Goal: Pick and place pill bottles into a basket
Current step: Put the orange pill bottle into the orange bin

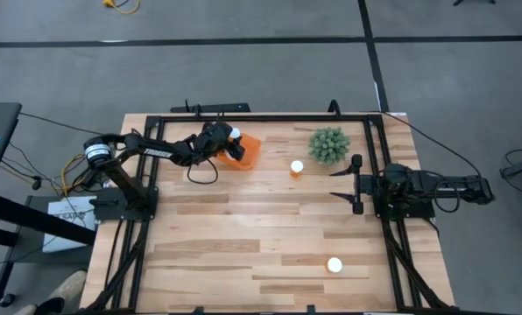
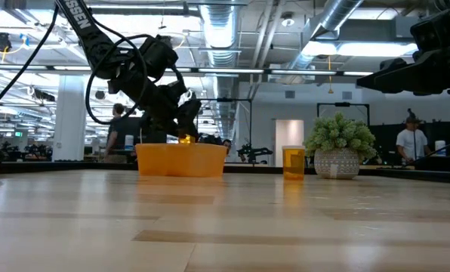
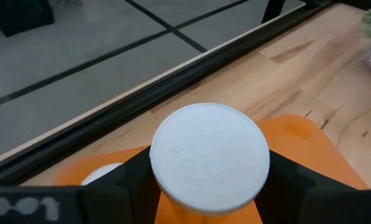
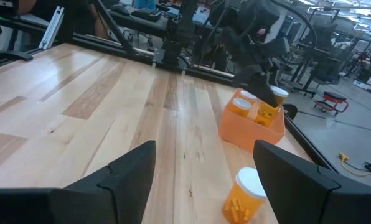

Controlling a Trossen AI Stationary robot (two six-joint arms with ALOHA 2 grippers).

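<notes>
bright even overhead light | ceiling lamps glare in low view | soft shadows | near cap (image 3: 209, 155) blurred

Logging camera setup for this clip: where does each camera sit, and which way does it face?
High: overhead, straight down; both arms, basket.
Low: table height, level across; left tool above the basket.
Left wrist: on the left arm, facing down; its fingers grip a held bottle.
Right wrist: on the right arm, across the table; open fingers.
Shared: all four show the basket.

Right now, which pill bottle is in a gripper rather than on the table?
The pill bottle clamped in the left gripper above the orange basket. The other two loose ones, one beside the plant and one near the front edge, stand on the table.
</notes>
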